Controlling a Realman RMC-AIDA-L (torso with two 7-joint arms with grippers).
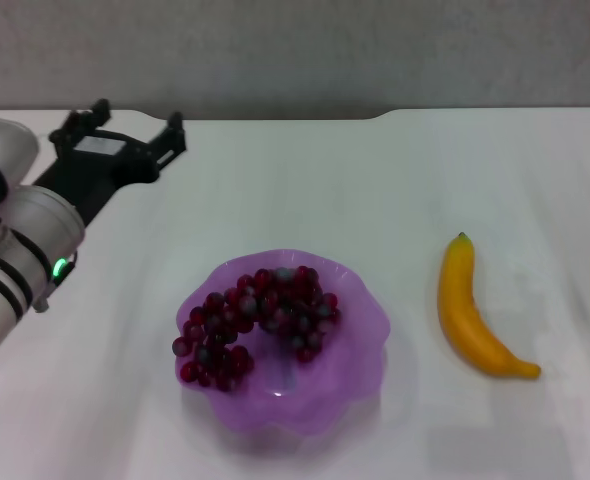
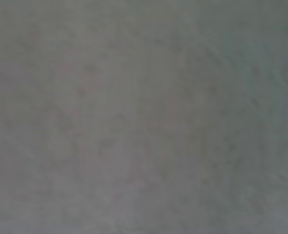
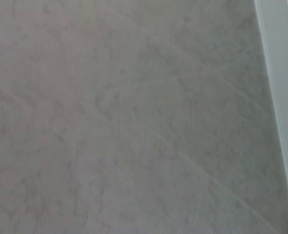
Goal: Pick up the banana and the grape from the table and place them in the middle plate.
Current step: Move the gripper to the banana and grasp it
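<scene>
Nearest, the middle plate [image 1: 360, 345] already holds the grape [image 1: 260, 320]. Far left of it, the left gripper [image 1: 135, 130] is seen with fingers spread, empty. Right of it, the banana [image 1: 472, 308] lies on the table [image 1: 295, 180]; being smooth and curved, it could be rolled aside by an off-centre grasp

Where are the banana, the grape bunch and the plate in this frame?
banana [image 1: 471, 318]: head view, mid-body, lying on the table.
grape [image 1: 258, 318]: head view, middle of the bunch, in the plate.
middle plate [image 1: 360, 345]: head view, bare purple rim.

No readable text, views perhaps too soft
</scene>
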